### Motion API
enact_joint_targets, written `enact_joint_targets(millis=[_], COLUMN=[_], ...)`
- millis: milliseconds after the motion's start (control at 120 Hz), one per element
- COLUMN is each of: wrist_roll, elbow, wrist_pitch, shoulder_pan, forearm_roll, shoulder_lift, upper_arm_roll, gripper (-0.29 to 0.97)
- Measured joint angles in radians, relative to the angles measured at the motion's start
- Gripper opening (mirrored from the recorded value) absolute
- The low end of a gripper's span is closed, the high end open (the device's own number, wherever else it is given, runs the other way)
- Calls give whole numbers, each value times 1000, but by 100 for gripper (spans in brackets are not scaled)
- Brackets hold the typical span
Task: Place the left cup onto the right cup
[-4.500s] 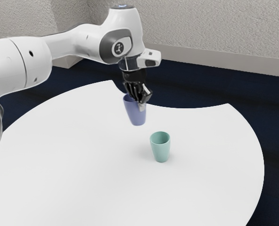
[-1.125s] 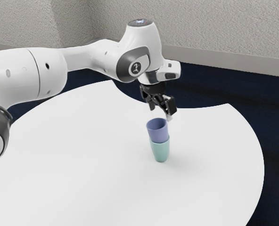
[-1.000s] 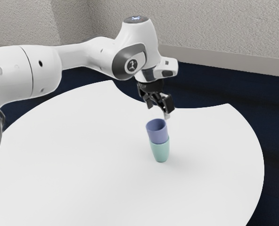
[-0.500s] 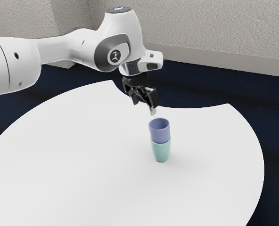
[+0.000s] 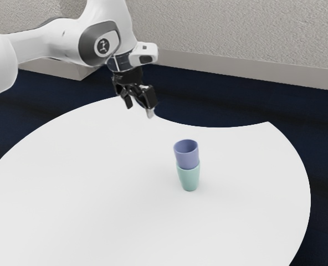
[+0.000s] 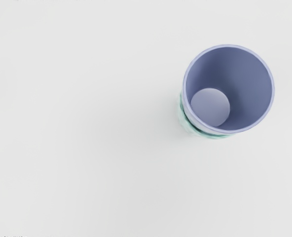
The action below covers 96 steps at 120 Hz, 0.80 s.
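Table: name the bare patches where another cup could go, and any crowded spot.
Only the middle is taken: the purple cup nested in the green cup. The table is bare from there to its near edge and across the wide stretch toward the exterior view's left. The open tool hangs above the far edge.

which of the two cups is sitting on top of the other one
The purple cup. It sits upright, nested in the mouth of the green cup, and only the green one stands directly on the white table.
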Motion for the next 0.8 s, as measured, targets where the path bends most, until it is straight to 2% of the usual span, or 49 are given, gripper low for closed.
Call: enact_joint_targets(millis=[392, 800], wrist_roll=[24, 34], elbow=[69, 69], wrist_pitch=[-105, -134], shoulder_pan=[2, 1], forearm_roll=[6, 8], shoulder_lift=[-6, -19], upper_arm_roll=[40, 40], gripper=[68, 68])
